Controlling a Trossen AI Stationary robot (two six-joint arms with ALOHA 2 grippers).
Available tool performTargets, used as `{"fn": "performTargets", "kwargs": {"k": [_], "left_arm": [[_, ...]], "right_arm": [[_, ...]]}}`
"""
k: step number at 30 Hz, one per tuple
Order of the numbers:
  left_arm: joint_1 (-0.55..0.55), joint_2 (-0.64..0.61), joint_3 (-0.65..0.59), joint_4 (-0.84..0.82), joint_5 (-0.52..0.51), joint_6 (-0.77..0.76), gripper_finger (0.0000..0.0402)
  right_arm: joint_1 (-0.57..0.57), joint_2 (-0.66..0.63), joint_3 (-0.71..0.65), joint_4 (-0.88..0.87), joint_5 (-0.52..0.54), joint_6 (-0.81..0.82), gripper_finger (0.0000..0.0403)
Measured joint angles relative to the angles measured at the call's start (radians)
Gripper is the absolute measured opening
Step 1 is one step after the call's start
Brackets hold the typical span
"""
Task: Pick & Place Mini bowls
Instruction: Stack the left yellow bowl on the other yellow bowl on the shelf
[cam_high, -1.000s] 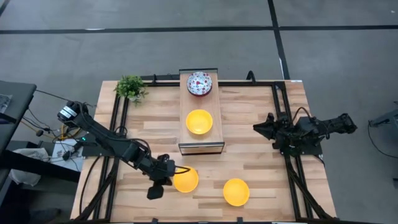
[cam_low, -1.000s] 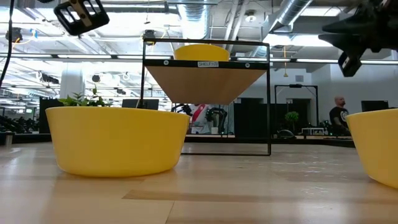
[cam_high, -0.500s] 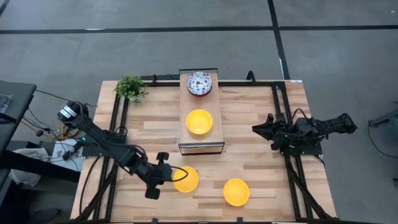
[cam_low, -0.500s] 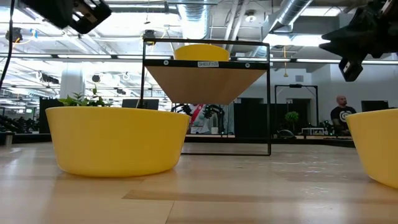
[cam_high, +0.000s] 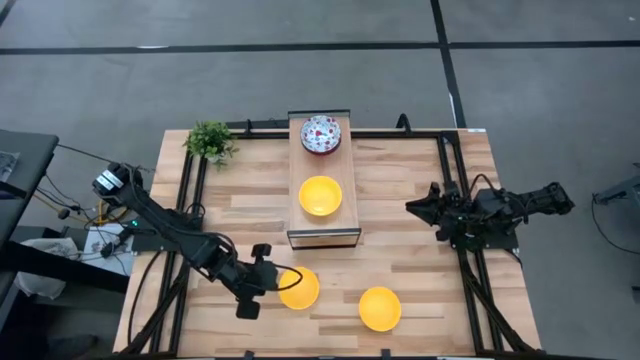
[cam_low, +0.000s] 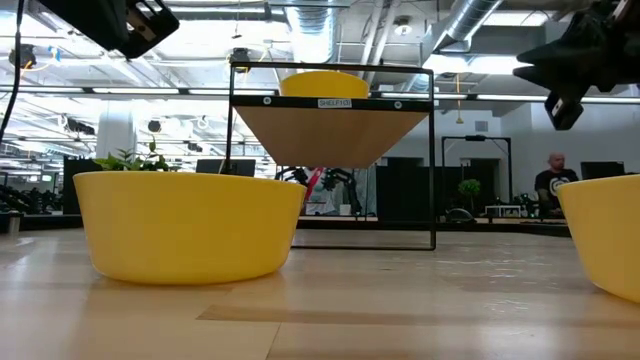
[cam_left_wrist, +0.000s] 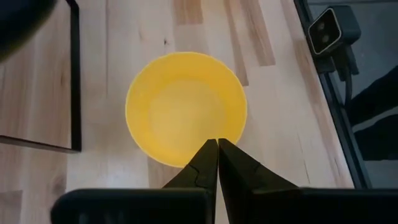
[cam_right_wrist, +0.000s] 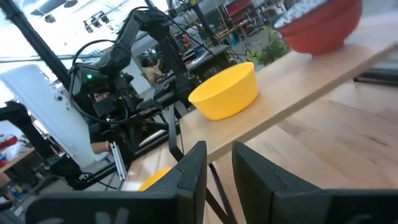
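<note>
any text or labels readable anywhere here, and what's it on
"SHELF" then bracketed characters too small to read: a small white label on the front edge of the raised shelf, seen in the low view.
No other writing can be read: the yellow bowls and the speckled bowl carry none.

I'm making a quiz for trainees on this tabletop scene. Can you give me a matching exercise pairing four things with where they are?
Things:
1. floral bowl
2. plant
3. left gripper
4. right gripper

Places:
A. far left corner of the table
B. right side of the table, away from the bowls
C. far end of the shelf
D. beside a yellow bowl on the table

Pairs: 1-C, 2-A, 3-D, 4-B
</note>
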Motion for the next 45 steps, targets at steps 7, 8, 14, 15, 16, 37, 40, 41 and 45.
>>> {"fn": "performTargets", "kwargs": {"k": [7, 8, 14, 15, 16, 37, 40, 41, 45], "left_arm": [[0.0, 0.0, 0.001, 0.022, 0.001, 0.022, 0.0011], [0.0, 0.0, 0.001, 0.022, 0.0, 0.04, 0.0011], [0.0, 0.0, 0.001, 0.027, 0.001, 0.091, 0.0037], [0.0, 0.0, 0.001, 0.028, 0.001, 0.093, 0.0047], [0.0, 0.0, 0.001, 0.029, 0.001, 0.093, 0.0058], [-0.002, 0.142, 0.002, 0.085, 0.138, 0.766, 0.0144], [0.006, 0.155, 0.002, 0.096, 0.082, 0.795, 0.0144], [0.011, 0.155, 0.002, 0.1, 0.082, 0.794, 0.0144], [0.027, 0.156, 0.002, 0.118, 0.181, 0.793, 0.0141]], "right_arm": [[0.002, 0.0, 0.001, 0.078, -0.009, -0.12, 0.0065], [0.002, 0.0, 0.001, 0.08, -0.009, -0.124, 0.0065], [0.002, 0.0, 0.001, 0.078, -0.009, -0.13, 0.0065], [0.002, 0.0, 0.001, 0.078, -0.009, -0.13, 0.0065], [0.002, 0.0, 0.001, 0.078, -0.009, -0.13, 0.0065], [0.0, 0.0, 0.001, 0.08, -0.008, -0.095, 0.0065], [0.0, 0.0, 0.001, 0.08, -0.007, -0.095, 0.0065], [0.0, 0.0, 0.001, 0.08, -0.007, -0.095, 0.0065], [0.0, 0.0, 0.001, 0.08, -0.005, -0.095, 0.0065]]}}
